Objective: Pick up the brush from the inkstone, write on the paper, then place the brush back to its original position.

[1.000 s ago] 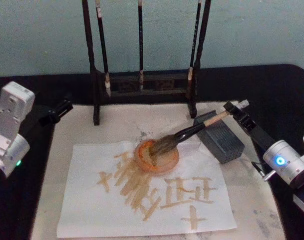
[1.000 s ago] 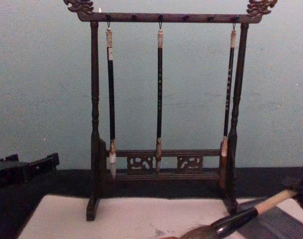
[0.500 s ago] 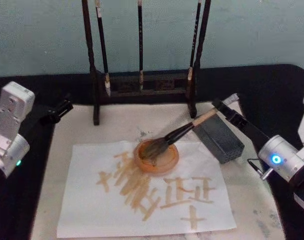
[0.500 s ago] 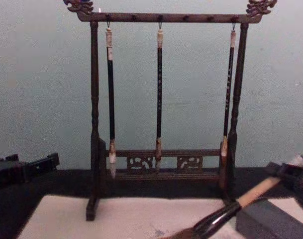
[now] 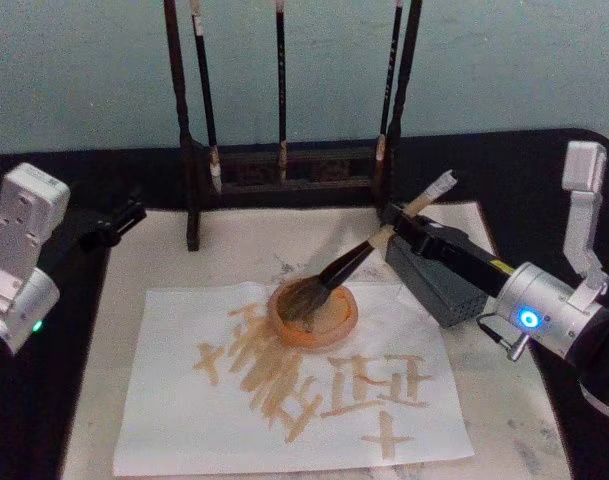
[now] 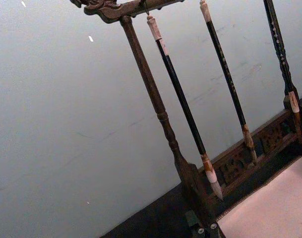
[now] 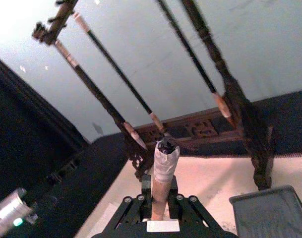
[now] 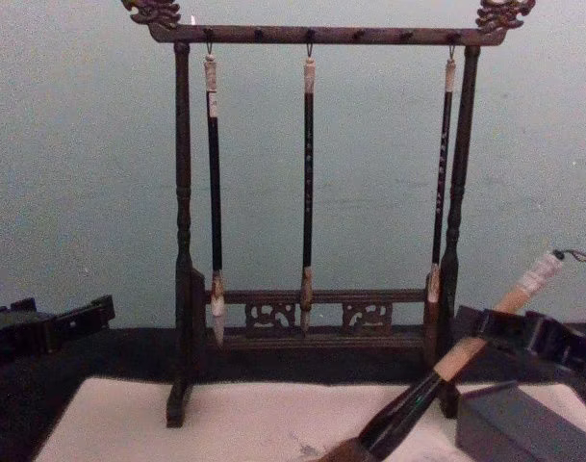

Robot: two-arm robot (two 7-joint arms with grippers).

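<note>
I'm looking at a plain teal wall [image 5: 84, 70] behind a black desk [image 5: 544, 170]. On the desk the paper [image 5: 234, 250], an off-white sheet with faint grey smudges, runs forward from the feet of the carved wooden rack [image 8: 182, 241], where three thin brushes [image 8: 309, 173] hang. In front of the rack, on that paper, lies a whiter sheet [image 5: 174, 400] already carrying several tan characters [image 5: 274, 370]. My left gripper [image 5: 119, 222] is parked out to the left of the rack's left post. My right gripper [image 5: 399, 228] reaches in just in front of the rack's right post. Its jaws are closed on the tan upper shaft of the brush [image 5: 349, 262], whose white end and loop stick up past them. The inkstone [image 5: 444, 290] sits on the paper in front of the rack's right foot, partly under that gripper, and what I can see of its top is bare. In front of the rack's middle, a small orange dish [image 5: 346, 325] rests at the whiter sheet's far edge, and the brush slants down into it, bristles in the bowl. By my reckoning the pick-up is done; I can't say whether the writing is still to come, under way or finished, or whether this dip is for a stroke. What certainly remains is laying the brush back on the inkstone.
</note>
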